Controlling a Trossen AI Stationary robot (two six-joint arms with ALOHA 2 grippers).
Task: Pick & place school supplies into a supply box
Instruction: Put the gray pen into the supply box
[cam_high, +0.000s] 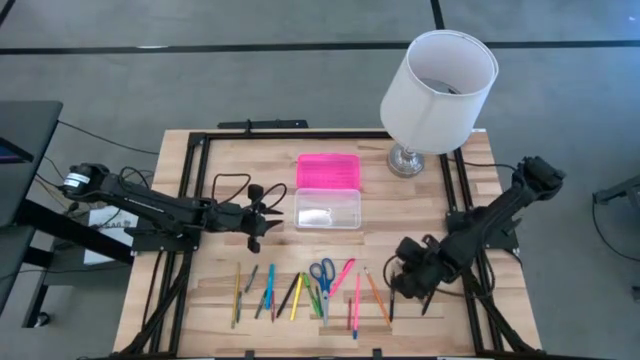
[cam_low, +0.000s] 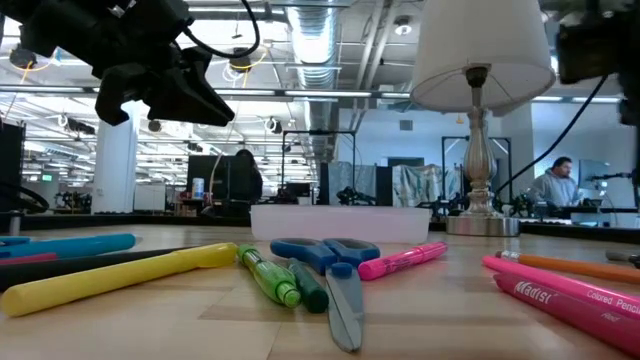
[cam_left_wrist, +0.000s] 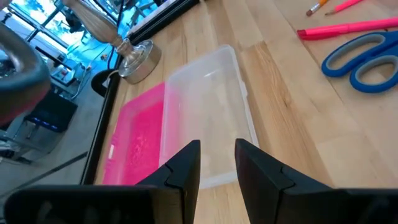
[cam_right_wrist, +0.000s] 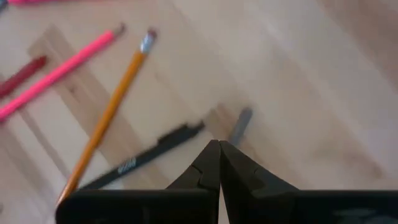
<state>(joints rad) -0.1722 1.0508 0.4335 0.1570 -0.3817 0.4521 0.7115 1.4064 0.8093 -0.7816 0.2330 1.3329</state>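
Slim pens and pencils in a loose row on the wood-plank table's near edge, both grippers empty.
Smooth plastic pens (cam_high: 296, 297), blue-handled scissors (cam_high: 322, 272), hexagonal orange pencil (cam_right_wrist: 111, 112); right gripper (cam_high: 395, 290) above the row's right end, fingers pressed together. Farther back, left gripper (cam_high: 256, 222), fingers slightly apart, beside the clear rectangular box base (cam_high: 327, 209); glossy pink lid (cam_high: 328, 170) behind; white drum-shade lamp (cam_high: 438, 78) at the rear.

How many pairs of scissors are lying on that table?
1. The scissors, with blue handles, lie in the middle of the row of pens and pencils along the table's near edge, in front of the clear box. No second pair shows in any view.
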